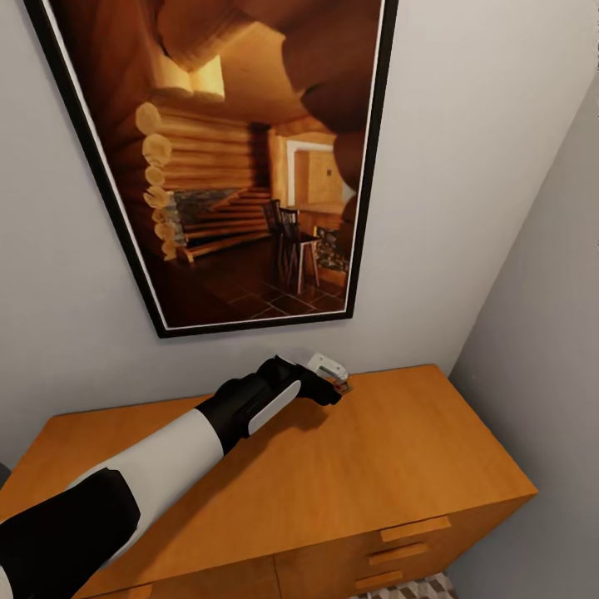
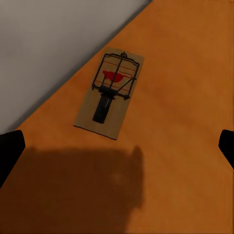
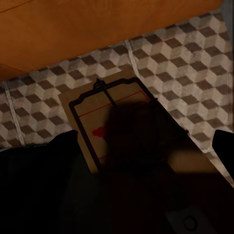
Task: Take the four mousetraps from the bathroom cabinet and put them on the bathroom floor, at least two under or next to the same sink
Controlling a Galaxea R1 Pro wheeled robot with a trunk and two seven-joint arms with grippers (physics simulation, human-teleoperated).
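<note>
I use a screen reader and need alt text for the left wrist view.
A mousetrap lies flat on the orange-brown cabinet top, close to the grey wall. The left tool's dark fingertips show at both edges, wide apart, with its shadow on the wood short of the trap.

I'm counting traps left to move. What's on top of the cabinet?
One mousetrap lies flat on the cabinet top near the wall, ahead of the open left gripper. The arm covers part of the top, so more could be hidden.
</note>
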